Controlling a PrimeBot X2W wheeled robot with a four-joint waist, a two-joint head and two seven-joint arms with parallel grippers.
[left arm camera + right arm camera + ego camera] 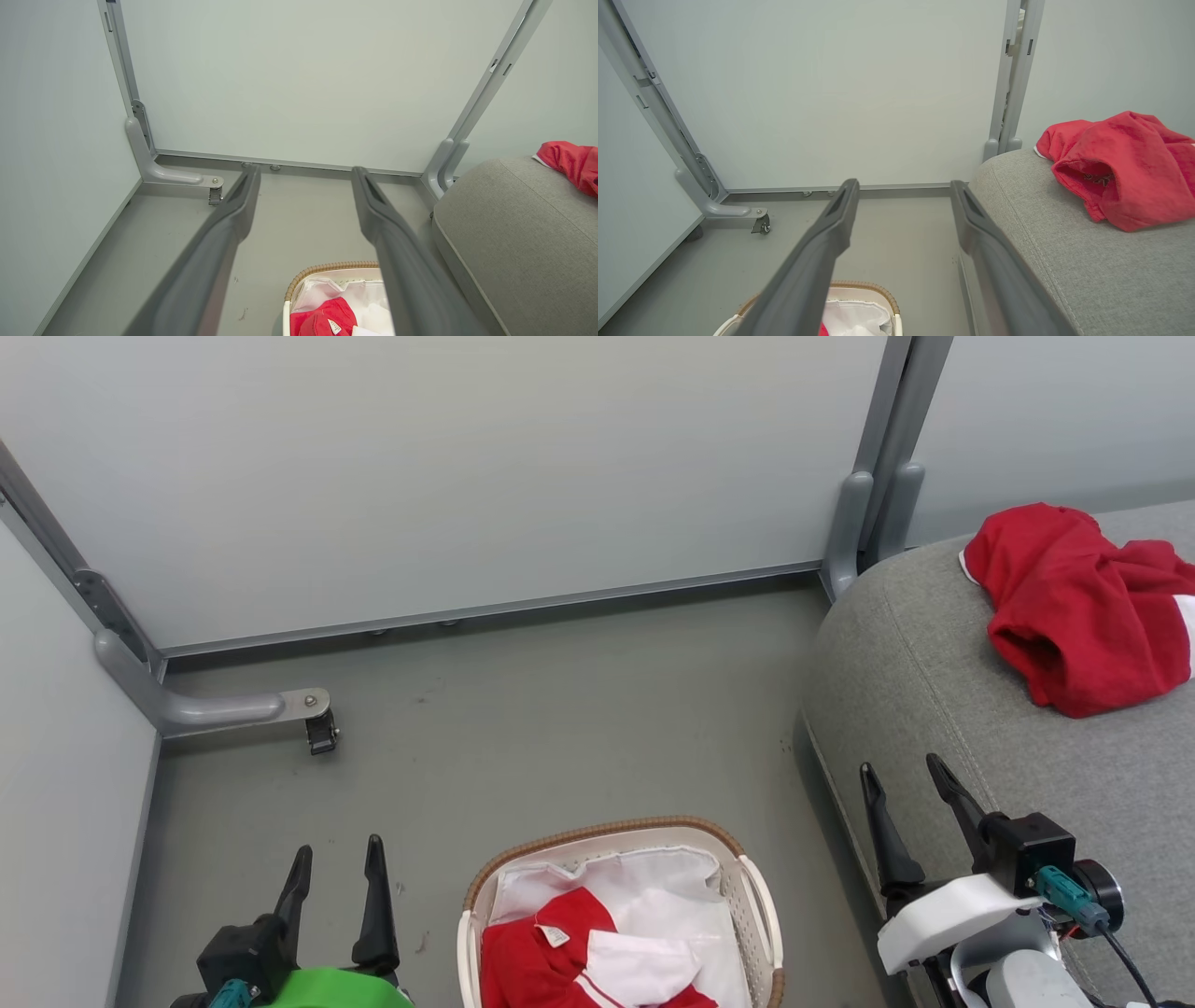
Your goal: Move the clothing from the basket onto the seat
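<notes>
Second red shirt (541, 961) is in the basket (597, 829), lying on a white sheet (653, 887). First red shirt (1083, 607) is crumpled on the grey seat (934, 728). Left gripper (338, 847) and right gripper (900, 765) hang either side of the basket, both spread and empty.

Risk: a deep pinch could catch the sheet too, or drag the light basket. The seat's rounded edge stands between basket and landing spot. Partition castor (320, 733) is well apart.

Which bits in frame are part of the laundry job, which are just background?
Job:
- basket
- seat
- red shirt in basket, not yet moved
- red shirt on seat
- left gripper, right gripper: fingers apart, empty

Lying about:
- white sheet lining the basket
- partition foot with caster
- wall panels
</notes>
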